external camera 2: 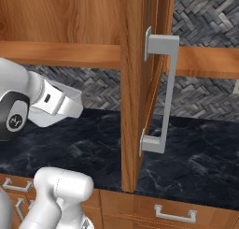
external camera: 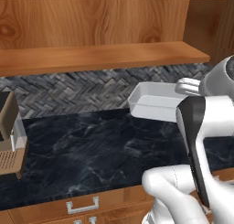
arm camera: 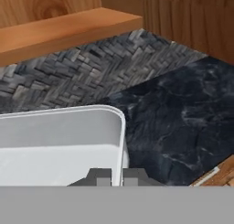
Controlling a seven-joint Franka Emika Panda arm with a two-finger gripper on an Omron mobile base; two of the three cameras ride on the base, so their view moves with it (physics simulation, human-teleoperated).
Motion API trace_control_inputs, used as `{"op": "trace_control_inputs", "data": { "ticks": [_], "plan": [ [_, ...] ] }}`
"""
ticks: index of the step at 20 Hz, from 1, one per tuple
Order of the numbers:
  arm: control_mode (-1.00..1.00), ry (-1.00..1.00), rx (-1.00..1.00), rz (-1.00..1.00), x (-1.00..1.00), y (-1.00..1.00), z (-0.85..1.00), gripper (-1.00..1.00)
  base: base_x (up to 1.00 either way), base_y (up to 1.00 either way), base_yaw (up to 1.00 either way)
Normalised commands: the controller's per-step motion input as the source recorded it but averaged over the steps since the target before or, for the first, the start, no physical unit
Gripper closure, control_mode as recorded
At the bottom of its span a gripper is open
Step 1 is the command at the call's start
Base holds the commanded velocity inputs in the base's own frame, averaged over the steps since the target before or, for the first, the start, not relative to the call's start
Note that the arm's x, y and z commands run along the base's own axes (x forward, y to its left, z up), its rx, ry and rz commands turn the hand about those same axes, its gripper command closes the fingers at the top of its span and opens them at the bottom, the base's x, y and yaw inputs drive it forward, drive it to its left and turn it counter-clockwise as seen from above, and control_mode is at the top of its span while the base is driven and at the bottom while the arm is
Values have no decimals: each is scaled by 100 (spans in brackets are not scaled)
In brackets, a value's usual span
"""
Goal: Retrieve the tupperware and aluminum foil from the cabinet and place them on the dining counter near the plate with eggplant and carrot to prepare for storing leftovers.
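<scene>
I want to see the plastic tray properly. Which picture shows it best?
The left base view: most of the tupperware shows above the black counter. The hand view shows one corner; the right base view shows it partly, behind the arm.

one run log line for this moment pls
phase: carrying tupperware | gripper: jaws shut on tray rim | tray: held above the narrow black counter, below the cabinet shelf | foil: not seen

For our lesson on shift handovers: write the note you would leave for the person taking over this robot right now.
Gripper: shut on the rim of the tub.
Tub: out of the cabinet, held in the air above the narrow black counter by the tiled wall. Cabinet door stands open.
Done: tub taken out.
Left: carry the tub to the dining counter and set it beside the plate of vegetables, then fetch the foil.
</scene>
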Motion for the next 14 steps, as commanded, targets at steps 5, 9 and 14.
{"op": "trace_control_inputs", "data": {
  "ticks": [5,9,14],
  "plan": [
    [-100,0,-1,31,-98,9,-39,100,0,0,0],
    [-100,0,0,38,-100,5,-35,100,0,0,0],
    [100,0,0,17,-40,4,-12,100,-42,19,35]
  ]
}}
